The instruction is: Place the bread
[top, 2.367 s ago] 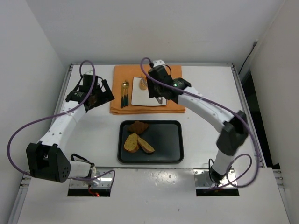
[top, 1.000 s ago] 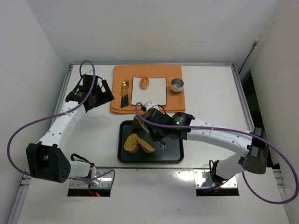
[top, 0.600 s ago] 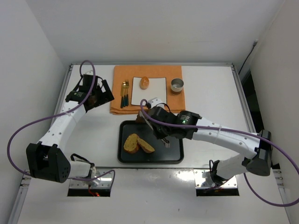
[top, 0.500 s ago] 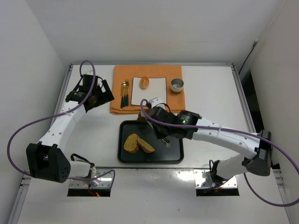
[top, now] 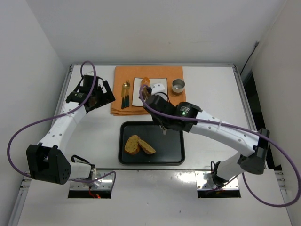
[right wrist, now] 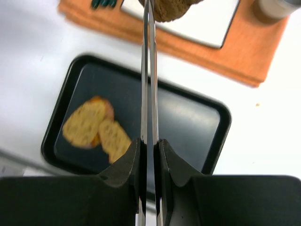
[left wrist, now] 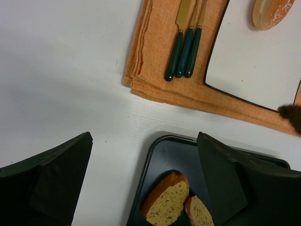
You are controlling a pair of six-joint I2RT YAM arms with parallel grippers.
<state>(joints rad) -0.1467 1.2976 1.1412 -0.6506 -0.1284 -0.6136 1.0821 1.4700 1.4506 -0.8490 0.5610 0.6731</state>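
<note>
the right fingers (right wrist: 152, 94) are pressed together on the dark pastry (right wrist: 171, 8), pinched at their very tips at the top of the right wrist view, so it sits by the lower edge of the white plate (left wrist: 254, 61); whether it touches down i cannot tell. a tip grip like this should leave room to set it beside the golden roll (left wrist: 273, 12), which lies on the plate's upper part. the plate rests on the orange cloth (left wrist: 155, 56) with the cutlery (left wrist: 183, 54) to its left, a place setting, likely why the bread goes there. two toasted slices (top: 138, 145) lie in the black tray (top: 174, 150) lower in the frame. the left fingers (left wrist: 225, 174) stand wide apart, holding nothing, off at the left over the counter (left wrist: 70, 70)
</note>
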